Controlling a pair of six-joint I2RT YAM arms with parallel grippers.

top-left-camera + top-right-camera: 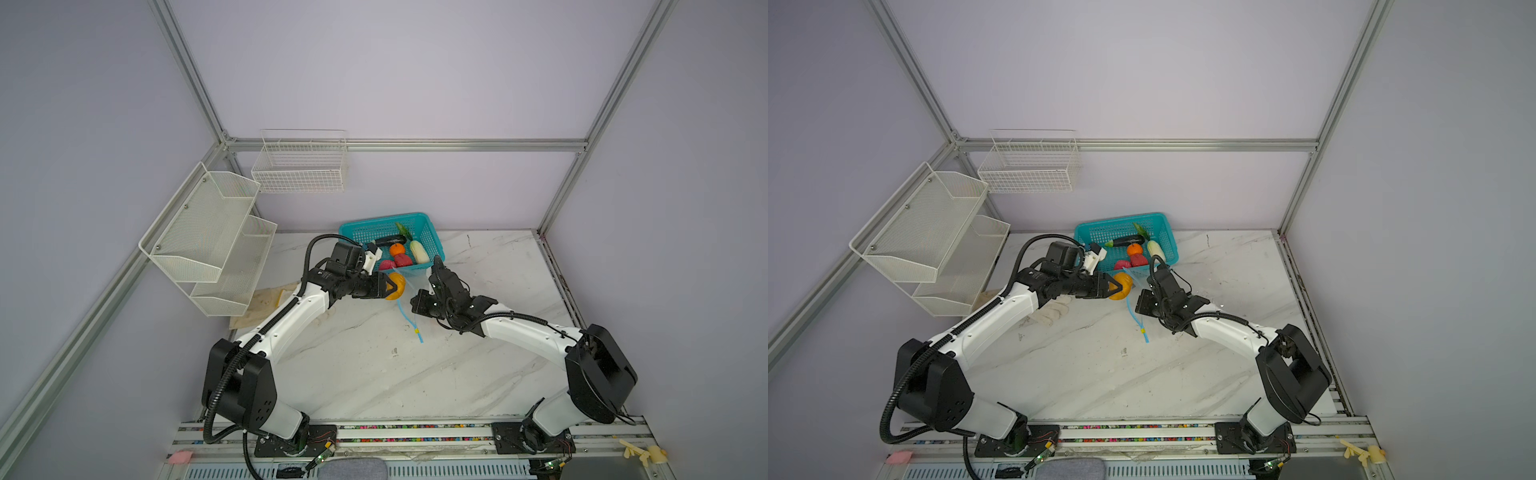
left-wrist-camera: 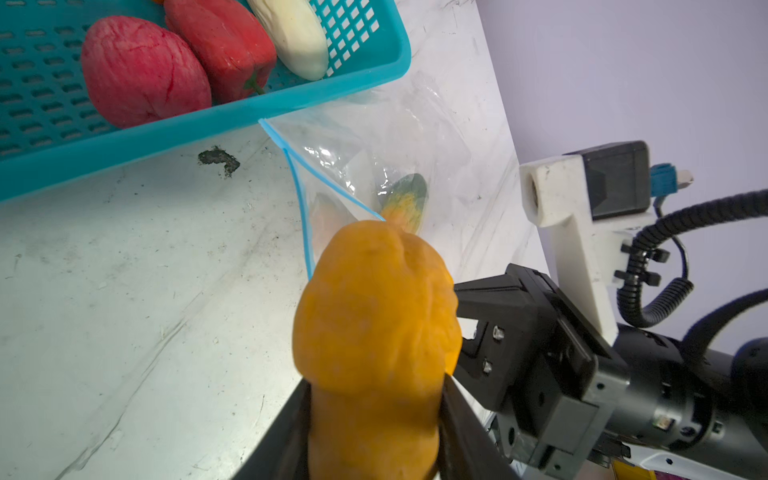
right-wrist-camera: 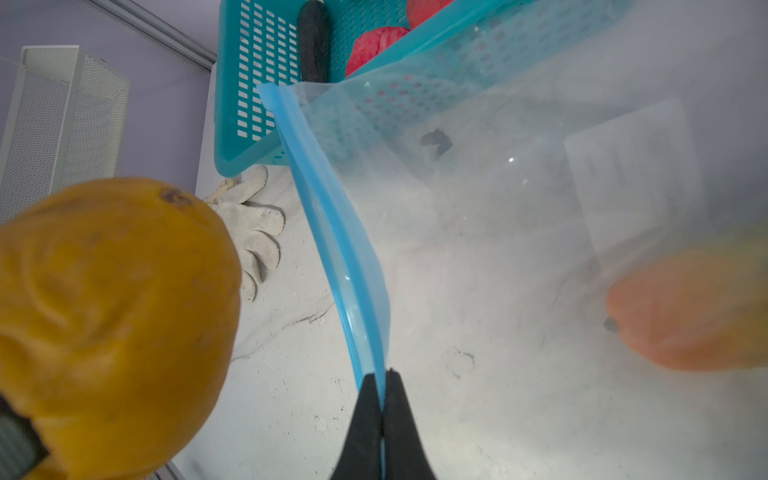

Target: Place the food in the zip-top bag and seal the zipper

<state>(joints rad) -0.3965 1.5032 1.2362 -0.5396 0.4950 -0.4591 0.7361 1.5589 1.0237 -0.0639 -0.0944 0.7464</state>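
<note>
Where lilac walls point(image 1: 415, 75) meet, scuffed marble tabletop point(image 1: 374, 374), zip-top bag point(image 3: 478, 228)

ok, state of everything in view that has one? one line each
left gripper: shut on the mango, off the table.
mango: held at the bag's mouth, not inside.
right gripper: shut on the zipper, holding that edge up.
zip-top bag: open, some food already inside.
zipper: unsealed, its two strips parted.
teal basket: holds more food.
</note>
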